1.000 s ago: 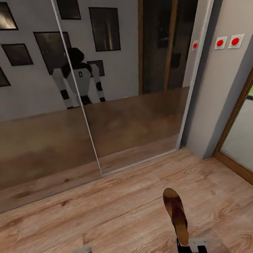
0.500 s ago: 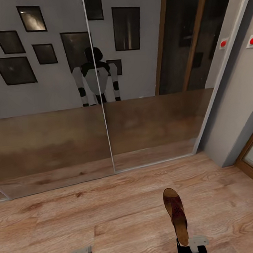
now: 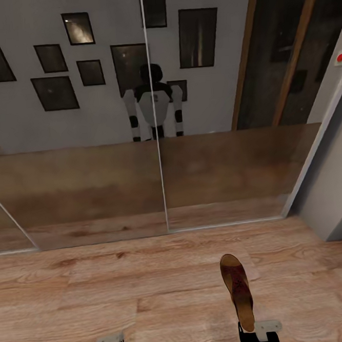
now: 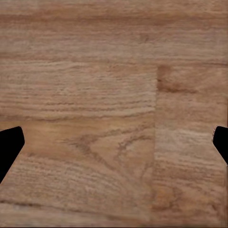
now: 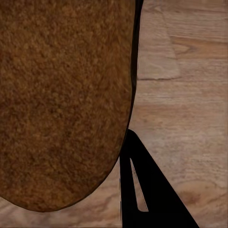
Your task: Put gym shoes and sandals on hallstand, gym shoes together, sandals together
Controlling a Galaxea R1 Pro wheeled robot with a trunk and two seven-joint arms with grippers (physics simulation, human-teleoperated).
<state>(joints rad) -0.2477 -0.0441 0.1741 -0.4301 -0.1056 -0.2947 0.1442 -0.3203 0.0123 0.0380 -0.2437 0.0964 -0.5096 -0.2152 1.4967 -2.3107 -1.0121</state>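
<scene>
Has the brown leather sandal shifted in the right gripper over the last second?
No. The brown leather sandal sits the same against the right gripper; only the camera panned, sliding the mirror seam rightward.

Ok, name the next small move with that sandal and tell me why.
Probably keep turning the base to find the hallstand: the right gripper holds one sandal above the corridor floor, facing mirrored doors. The left gripper is open.
</scene>
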